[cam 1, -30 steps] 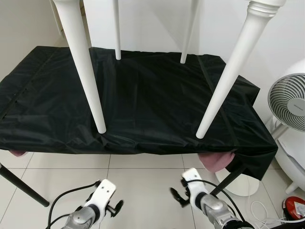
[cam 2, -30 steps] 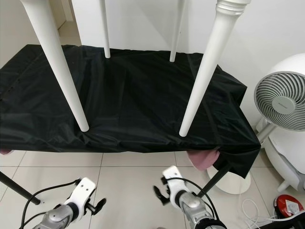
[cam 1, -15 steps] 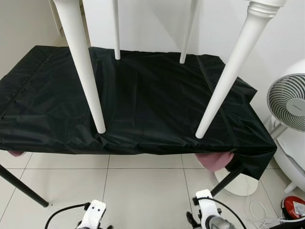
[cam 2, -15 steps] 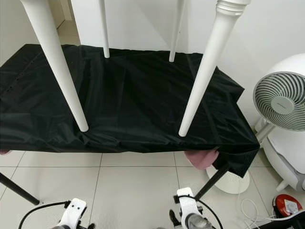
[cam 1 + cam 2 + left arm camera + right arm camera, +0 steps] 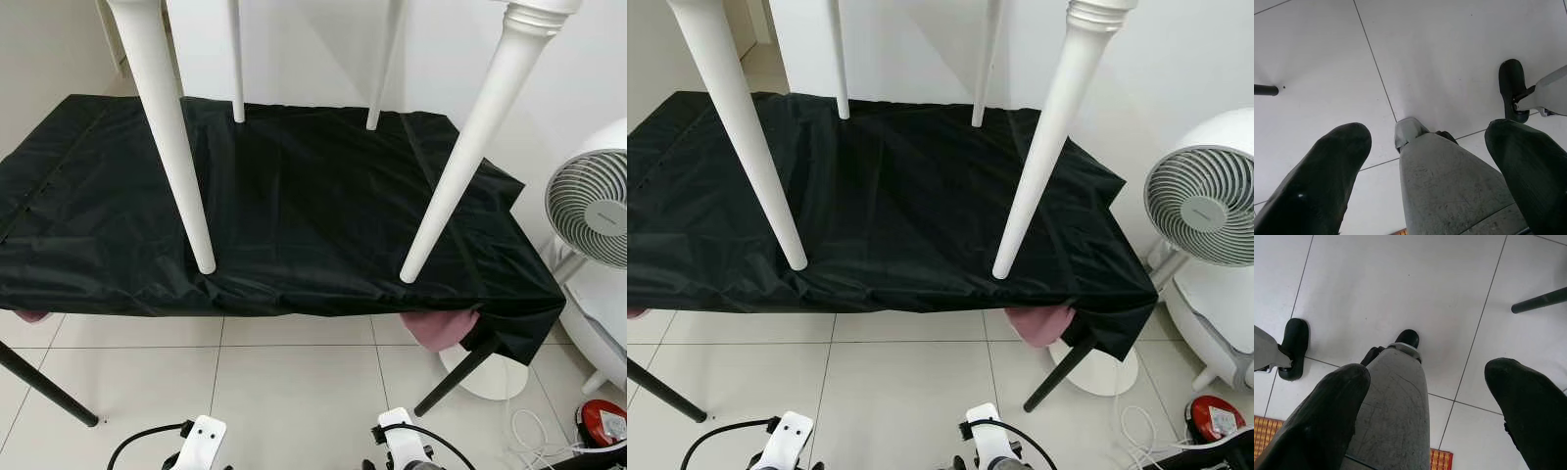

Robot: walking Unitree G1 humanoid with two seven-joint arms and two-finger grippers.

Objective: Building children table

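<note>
A white children's table stands on a black cloth-covered table (image 5: 294,196). Two of its near legs, the left one (image 5: 176,147) and the right one (image 5: 460,166), rest close to the cloth's front edge. Two thinner far legs (image 5: 236,59) touch down at the back. Both my arms hang low, with their white wrists (image 5: 203,436) (image 5: 397,431) at the bottom edge of the eye views. In the wrist views my left gripper (image 5: 1427,134) and right gripper (image 5: 1427,374) point down at the tiled floor, open and holding nothing, with their grey bodies and black fingers in view.
A white fan (image 5: 591,196) and a round white appliance (image 5: 1225,313) stand on the right, with a red object (image 5: 602,421) and cables on the floor nearby. Something pink (image 5: 441,326) hangs under the cloth's front right corner. Black table legs (image 5: 44,387) (image 5: 456,377) slant to the tiles.
Both arms have dropped from in front of the table to the bottom edge of the eye views. The view has shifted slightly; the white table has not moved.
</note>
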